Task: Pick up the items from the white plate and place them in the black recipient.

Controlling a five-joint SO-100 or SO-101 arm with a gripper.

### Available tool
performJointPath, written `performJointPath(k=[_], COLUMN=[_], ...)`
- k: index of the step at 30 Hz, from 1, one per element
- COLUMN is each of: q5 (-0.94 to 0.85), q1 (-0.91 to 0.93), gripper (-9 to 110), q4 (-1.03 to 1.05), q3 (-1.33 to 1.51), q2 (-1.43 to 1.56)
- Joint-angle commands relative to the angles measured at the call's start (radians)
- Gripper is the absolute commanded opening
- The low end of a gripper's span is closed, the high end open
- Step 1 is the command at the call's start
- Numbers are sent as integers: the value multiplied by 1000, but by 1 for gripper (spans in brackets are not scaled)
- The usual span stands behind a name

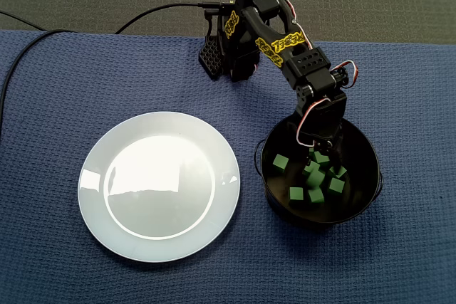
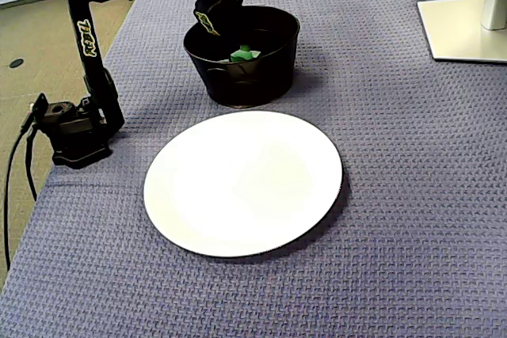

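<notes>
Here we are viewing the end effector (image 1: pixel 322 156) inside the round black bowl (image 1: pixel 360 165), among small green cubes (image 1: pixel 297 193); its opening we cannot tell. The round white plate (image 1: pixel 158 184) is lying bare: we are judging this the final release, with an upward withdrawal next.

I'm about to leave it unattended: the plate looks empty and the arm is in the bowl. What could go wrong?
The gripper sits deep inside the black bowl; pulling out sideways could catch the wall and drag or tip it. Whether the jaws have released is unclear, so one of the green cubes might ride back out.
</notes>
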Motion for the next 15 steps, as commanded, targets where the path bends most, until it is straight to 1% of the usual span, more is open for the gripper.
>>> performJointPath(k=[1, 3, 6, 8, 12, 15], q5=[-94, -201, -407, -543, -759, -862], q1=[46, 100, 219, 302, 443, 511], gripper=[45, 44, 40, 36, 24, 23], q4=[137, 204, 216, 124, -23, -54], q3=[-115, -183, -198, -74, 225, 443], q2=[112, 190, 368, 561, 919, 1161])
